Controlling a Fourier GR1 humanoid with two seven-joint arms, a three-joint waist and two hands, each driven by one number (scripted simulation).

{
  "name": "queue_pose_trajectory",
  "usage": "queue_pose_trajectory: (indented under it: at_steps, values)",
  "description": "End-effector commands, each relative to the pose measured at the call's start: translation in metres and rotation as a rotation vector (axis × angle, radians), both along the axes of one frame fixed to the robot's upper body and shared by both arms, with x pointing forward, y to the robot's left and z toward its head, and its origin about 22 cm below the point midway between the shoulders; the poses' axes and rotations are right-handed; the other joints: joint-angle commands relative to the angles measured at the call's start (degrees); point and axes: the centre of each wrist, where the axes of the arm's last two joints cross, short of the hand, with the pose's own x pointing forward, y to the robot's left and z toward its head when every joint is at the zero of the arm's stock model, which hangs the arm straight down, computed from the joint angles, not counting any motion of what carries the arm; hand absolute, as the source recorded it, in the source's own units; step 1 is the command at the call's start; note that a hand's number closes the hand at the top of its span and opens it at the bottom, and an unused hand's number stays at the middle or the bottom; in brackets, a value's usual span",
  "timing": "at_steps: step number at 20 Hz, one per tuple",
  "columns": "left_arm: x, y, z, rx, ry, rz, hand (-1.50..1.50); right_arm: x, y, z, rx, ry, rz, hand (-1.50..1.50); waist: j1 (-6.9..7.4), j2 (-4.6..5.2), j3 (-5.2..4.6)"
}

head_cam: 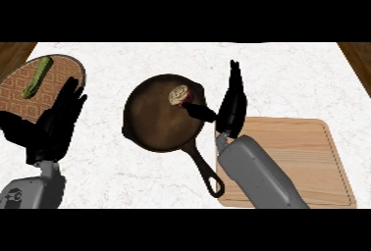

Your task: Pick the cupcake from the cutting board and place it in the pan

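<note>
Sitting inside the dark round cast-iron pan (161, 125), near its upper right rim: small pale cupcake (179, 94). Right hand (230, 113) beside it, fingers straight and together, thumb out toward it. Left hand (58, 122) spread, frame left.

I am seeing round plate (65, 68) sitting at far left of white marbled counter (290, 73), its face showing orange-brown crosshatch pattern, dark rim running round it. Long green vegetable (37, 77) lying on plate, slanting from upper right down to lower left; I am not making out what kind. Plate reaching view's left edge. Brown wood strip (13, 51) showing beyond counter's top left corner, second wood strip (358, 56) showing at top right.
</note>
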Motion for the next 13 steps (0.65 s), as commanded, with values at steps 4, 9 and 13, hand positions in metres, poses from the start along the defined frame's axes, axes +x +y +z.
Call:
queue_pose_trajectory:
  at_steps: [4,9,13]
  values:
    - [-0.011,0.003,-0.003,-0.021,-0.013,0.016,0.0,-0.079,-0.055,-0.005,0.101,-0.064,0.115,-1.5,-0.78,-0.13,-0.05]
    - [-0.014,-0.008,0.004,0.002,0.002,-0.001,0.0,-0.105,-0.052,-0.014,0.098,-0.099,0.075,-1.5,0.29,0.18,-0.09]
    - [-0.003,0.003,-0.02,0.012,-0.006,0.006,0.0,-0.129,-0.038,-0.006,0.07,-0.071,0.084,-1.5,0.07,0.2,-0.13]
